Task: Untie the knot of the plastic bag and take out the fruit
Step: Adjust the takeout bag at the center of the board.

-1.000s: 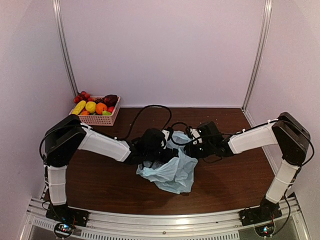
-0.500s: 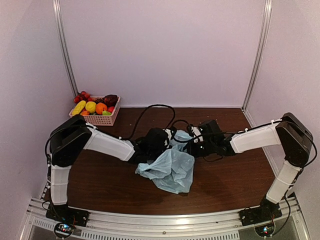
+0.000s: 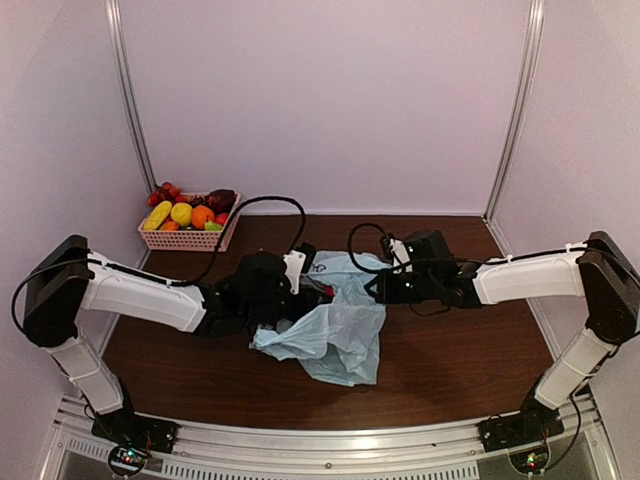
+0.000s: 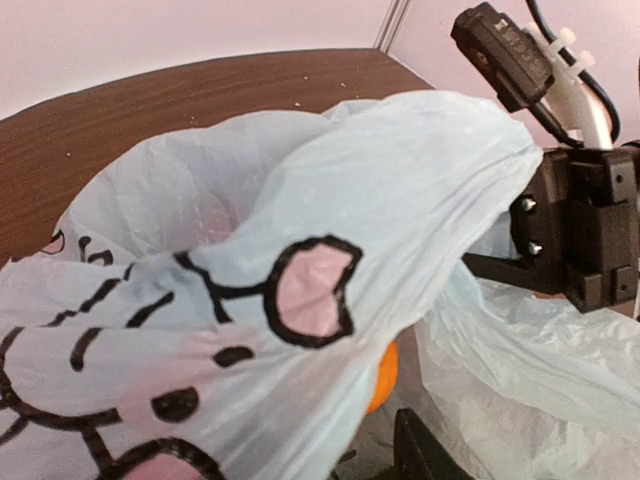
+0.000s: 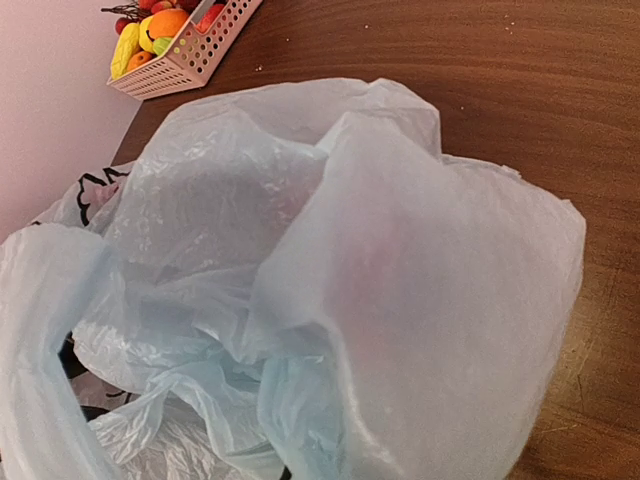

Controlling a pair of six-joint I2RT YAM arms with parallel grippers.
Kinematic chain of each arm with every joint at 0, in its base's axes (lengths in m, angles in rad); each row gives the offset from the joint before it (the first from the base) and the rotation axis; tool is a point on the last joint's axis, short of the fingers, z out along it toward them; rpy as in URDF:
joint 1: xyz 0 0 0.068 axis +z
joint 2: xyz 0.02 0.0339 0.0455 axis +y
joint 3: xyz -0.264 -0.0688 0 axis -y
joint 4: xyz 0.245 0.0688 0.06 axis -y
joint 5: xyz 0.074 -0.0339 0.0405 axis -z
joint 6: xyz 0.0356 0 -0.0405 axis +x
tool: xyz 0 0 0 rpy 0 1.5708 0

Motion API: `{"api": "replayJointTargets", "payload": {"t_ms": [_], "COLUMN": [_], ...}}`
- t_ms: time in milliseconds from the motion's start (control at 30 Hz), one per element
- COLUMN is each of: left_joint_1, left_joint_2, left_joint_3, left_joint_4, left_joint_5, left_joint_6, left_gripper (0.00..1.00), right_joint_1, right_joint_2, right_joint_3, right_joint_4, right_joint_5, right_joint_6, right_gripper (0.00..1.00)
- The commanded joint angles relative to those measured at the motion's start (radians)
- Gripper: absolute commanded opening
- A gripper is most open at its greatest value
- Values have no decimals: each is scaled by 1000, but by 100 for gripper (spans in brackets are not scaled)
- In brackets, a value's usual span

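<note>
The plastic bag has been pulled wider toward the left edge of the table; an orange fruit is exposed for removal; the right arm's jaws are clenched; whether the left arm's are clenched cannot be told.

We see the plastic bag as thin, translucent, crinkled film with a soft sheen. The table looks like dark, matt, grained wood, and the basket like pink latticed plastic.

Left arm & right arm: white shells, blk joints. Blk cables loop off wrists w/ white zip ties. Right gripper blk, silver screws.
</note>
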Motion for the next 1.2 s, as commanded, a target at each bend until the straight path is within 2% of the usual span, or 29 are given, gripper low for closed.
{"api": "replayJointTargets", "payload": {"t_ms": [0,333,400,500,567,667,733,900,1167], "left_joint_1": [2,2,1,1,1,1,1,2,2], "left_joint_2": [-86,-294,-303,-298,-293,-285,-282,-274,-270], "left_joint_3": [-74,-173,-160,-157,-165,-165,-160,-141,-133], "left_joint_4": [44,4,-34,-44,-28,-17,-18,-50,-78], "left_joint_5": [21,31,52,66,71,65,53,29,21], "left_joint_6": [-43,-7,9,1,-12,-31,-40,-48,-52], "left_gripper": [42,43,43,43,43,43,44,45,48], "right_joint_1": [1,1,2,12,23,56,81,176,370], "right_joint_2": [6,-10,-16,-67,-113,-186,-234,-295,-201], "right_joint_3": [10,-2,1,0,9,30,37,61,174], "right_joint_4": [-4,1,2,0,-25,-87,-127,-163,-161], "right_joint_5": [48,38,15,-4,-2,29,43,52,50], "right_joint_6": [18,12,-6,-45,-80,-147,-181,-241,-333], "right_gripper": [0,0,11,48,67,83,88,95,99]}}
